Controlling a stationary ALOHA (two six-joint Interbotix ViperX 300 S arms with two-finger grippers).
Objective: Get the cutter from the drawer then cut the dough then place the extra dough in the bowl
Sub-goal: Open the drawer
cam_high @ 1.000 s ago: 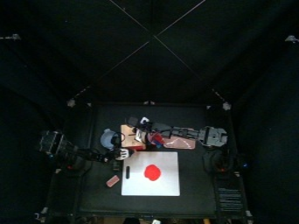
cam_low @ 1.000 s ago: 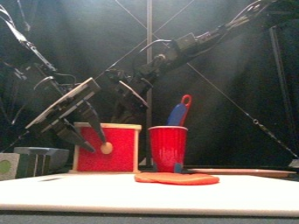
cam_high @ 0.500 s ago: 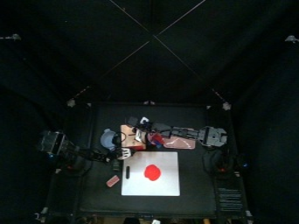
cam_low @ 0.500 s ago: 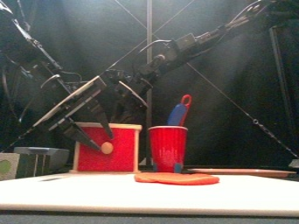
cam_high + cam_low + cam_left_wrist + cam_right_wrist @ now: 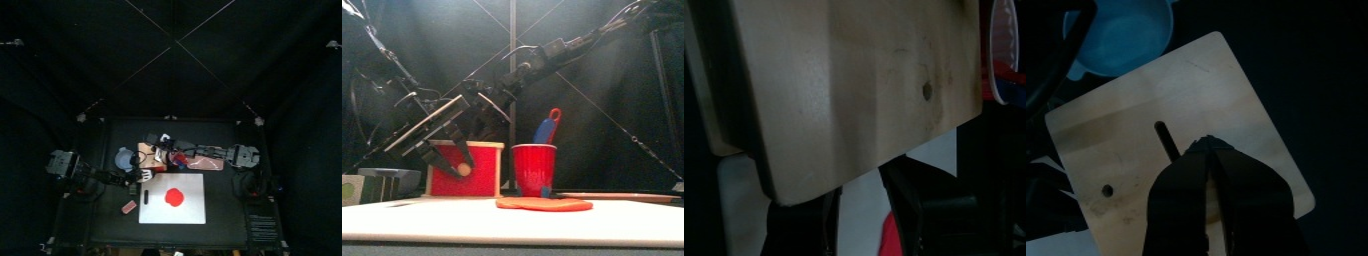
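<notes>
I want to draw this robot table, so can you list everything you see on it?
cutting board: one, white, front middle
dough: one red disc, on the board
wooden box: one, pale, red drawer front, behind the board
cup: one, red, right of the box
knife: one seen, blue, in the cup
bowl: one, blue-grey, beside the box
small toy: one, pinkish, left of the board
left gripper: open, before the drawer front
right gripper: shut, above the box

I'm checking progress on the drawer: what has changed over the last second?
The left pincer moved rightward and slightly down, still open, with its tips near the red drawer front. Nothing was grasped or released. The right pincer, red cup and dough are unchanged.
</notes>
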